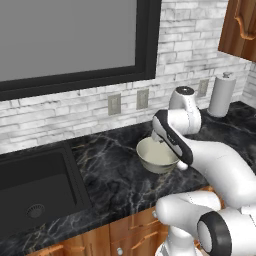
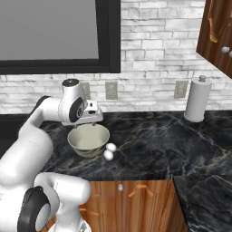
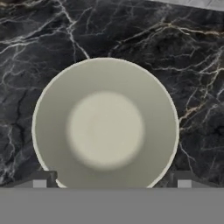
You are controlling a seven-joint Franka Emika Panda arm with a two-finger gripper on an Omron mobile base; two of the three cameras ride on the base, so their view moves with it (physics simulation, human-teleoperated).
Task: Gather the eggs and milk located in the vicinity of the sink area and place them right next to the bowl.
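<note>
**Over the bowl, jaws wide, nothing held**

On the black marble counter (image 2: 172, 140), near its front edge, the bowl (image 2: 89, 139) is seen standing upright, cream-white and glossy, its inside bare in the hand view. The gripper (image 3: 112, 181) is held directly above it, pointing down; the two dark finger tips (image 3: 40, 179) are seen at opposite sides of the bowl's rim, spread wide apart, with nothing gripped between them.

Just beside the bowl, on the side toward the paper-towel roll (image 2: 197, 99), two eggs (image 2: 109, 151) are noted in the right base view: small, white, oval, close together on the counter, one nearly touching the bowl's wall. Whether they touch each other cannot be told.

The sink (image 1: 35, 185) is seen at the far left end of the counter in the left base view, black and recessed, with a round metal drain (image 1: 35, 210); it lies well apart from the bowl.

The paper-towel roll is placed upright at the counter's back edge, against the white brick wall (image 2: 154, 54), well to the right of the bowl. Wooden drawers (image 2: 136, 199) are seen below the counter's front edge.
</note>
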